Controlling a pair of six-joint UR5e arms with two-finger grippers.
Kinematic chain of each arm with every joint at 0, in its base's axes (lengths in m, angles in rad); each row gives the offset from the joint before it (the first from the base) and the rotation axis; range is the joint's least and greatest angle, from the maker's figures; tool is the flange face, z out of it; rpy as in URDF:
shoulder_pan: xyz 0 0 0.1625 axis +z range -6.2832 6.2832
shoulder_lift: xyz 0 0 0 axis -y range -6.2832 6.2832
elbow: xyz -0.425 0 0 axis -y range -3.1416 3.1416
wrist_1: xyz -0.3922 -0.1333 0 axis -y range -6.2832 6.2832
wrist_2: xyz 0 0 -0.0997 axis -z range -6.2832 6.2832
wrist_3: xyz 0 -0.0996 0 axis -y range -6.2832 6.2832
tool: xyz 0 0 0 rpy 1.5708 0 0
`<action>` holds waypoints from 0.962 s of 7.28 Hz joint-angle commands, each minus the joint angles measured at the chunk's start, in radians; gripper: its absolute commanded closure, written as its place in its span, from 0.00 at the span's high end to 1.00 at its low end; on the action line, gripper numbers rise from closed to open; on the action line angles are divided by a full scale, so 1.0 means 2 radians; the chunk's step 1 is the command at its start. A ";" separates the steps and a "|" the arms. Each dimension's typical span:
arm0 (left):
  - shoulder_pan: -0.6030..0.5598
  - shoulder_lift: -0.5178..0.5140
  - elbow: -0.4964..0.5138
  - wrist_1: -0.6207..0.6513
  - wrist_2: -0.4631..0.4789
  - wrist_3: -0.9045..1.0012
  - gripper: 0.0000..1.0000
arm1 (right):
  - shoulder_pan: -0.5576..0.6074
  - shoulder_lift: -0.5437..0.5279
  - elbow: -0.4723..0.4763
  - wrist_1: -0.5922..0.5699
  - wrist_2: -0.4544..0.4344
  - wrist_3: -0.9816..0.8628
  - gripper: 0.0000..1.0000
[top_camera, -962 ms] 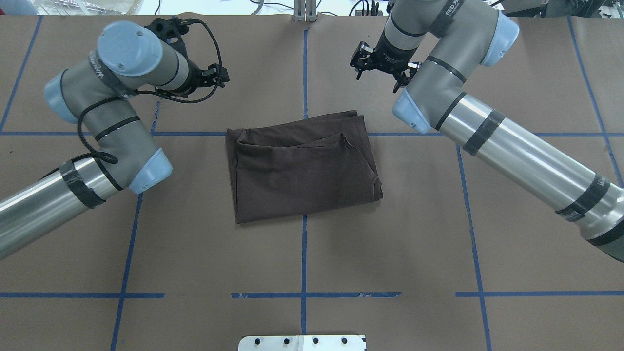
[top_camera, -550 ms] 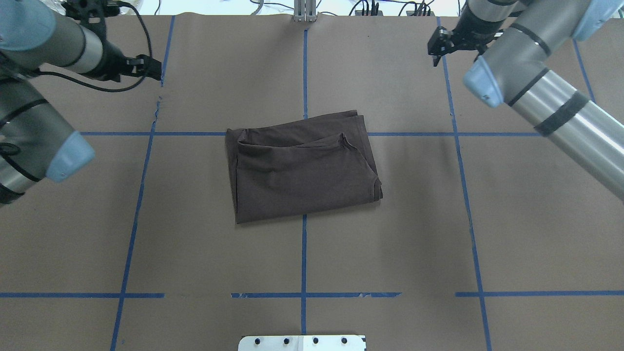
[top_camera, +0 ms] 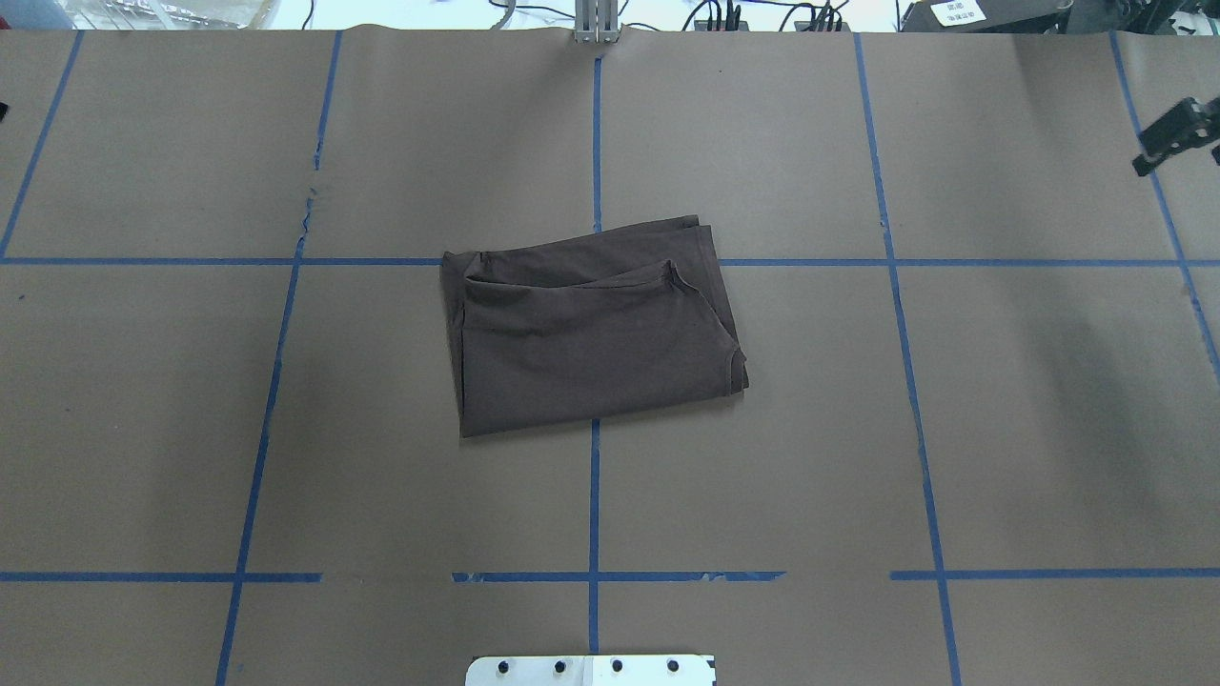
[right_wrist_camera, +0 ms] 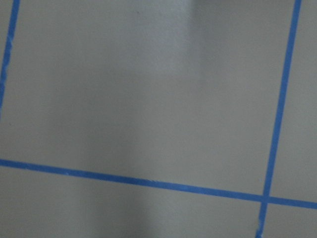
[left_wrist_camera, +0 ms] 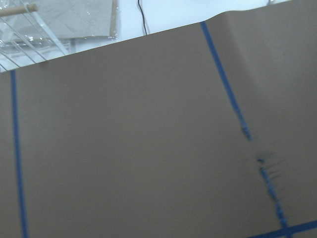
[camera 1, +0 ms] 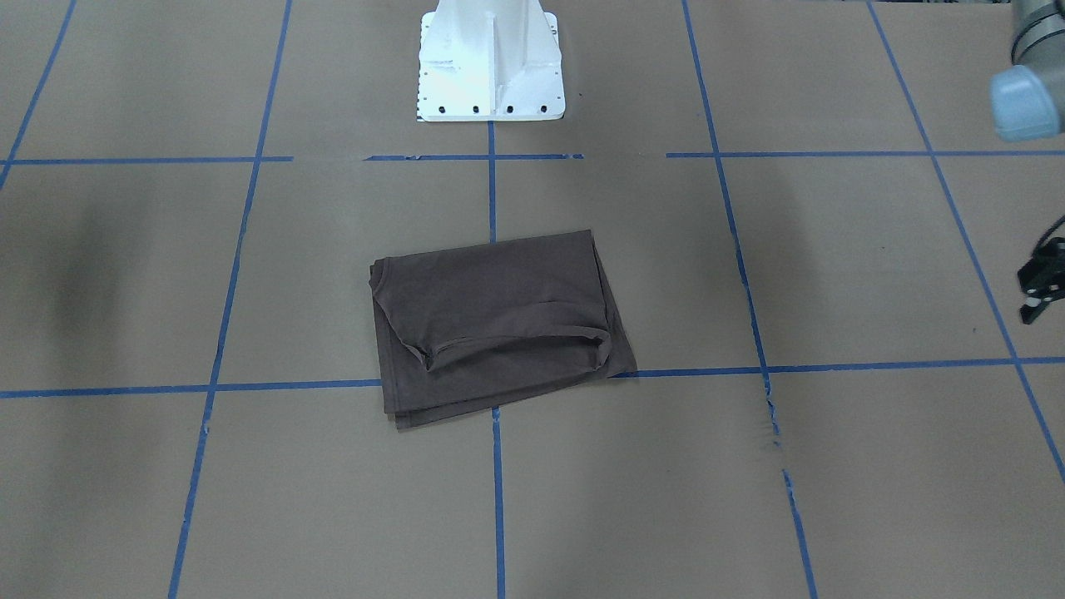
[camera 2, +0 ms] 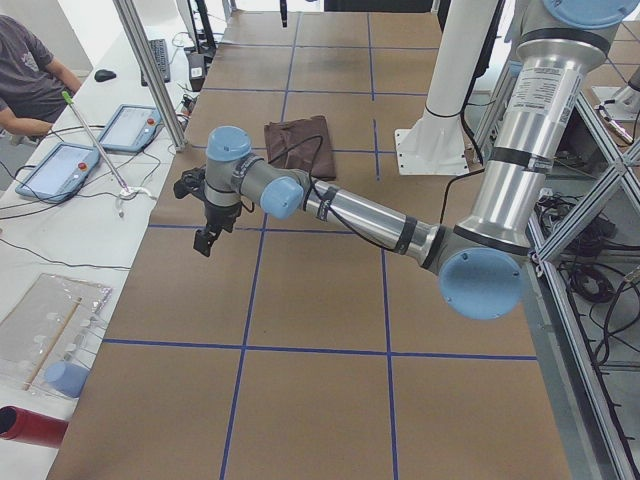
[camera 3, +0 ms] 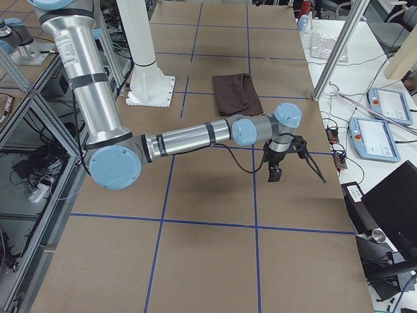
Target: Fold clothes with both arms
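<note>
The dark brown T-shirt [top_camera: 596,333] lies folded into a rough rectangle at the middle of the table, with a sleeve fold across its far half. It also shows in the front view [camera 1: 499,329] and both side views [camera 2: 298,142] [camera 3: 238,92]. Neither gripper touches it. My left gripper [camera 2: 206,238] hangs above the paper far to the shirt's left; only a black part of it shows at the front view's right edge [camera 1: 1038,287]. My right gripper [camera 3: 274,173] hangs far to the shirt's right, just inside the overhead view's right edge [top_camera: 1174,135]. I cannot tell whether either is open.
Brown paper with a blue tape grid [top_camera: 595,495] covers the table. The white robot base [camera 1: 491,58] stands at the near edge. Torn tape [top_camera: 307,205] marks the far left. A seated person [camera 2: 25,70] and tablets [camera 2: 128,128] are beyond the far edge.
Both arms have swung outward, away from the shirt, and have almost left the overhead view. The shirt has not moved.
</note>
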 commanded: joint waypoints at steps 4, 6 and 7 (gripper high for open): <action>-0.030 0.092 0.041 -0.112 -0.009 0.050 1.00 | 0.030 -0.087 0.033 0.009 0.010 -0.049 1.00; -0.031 0.089 -0.002 0.067 -0.012 0.053 1.00 | 0.033 -0.108 0.032 0.012 0.011 -0.050 1.00; -0.042 0.087 -0.022 0.123 -0.013 0.057 1.00 | 0.033 -0.111 0.032 0.012 0.011 -0.048 1.00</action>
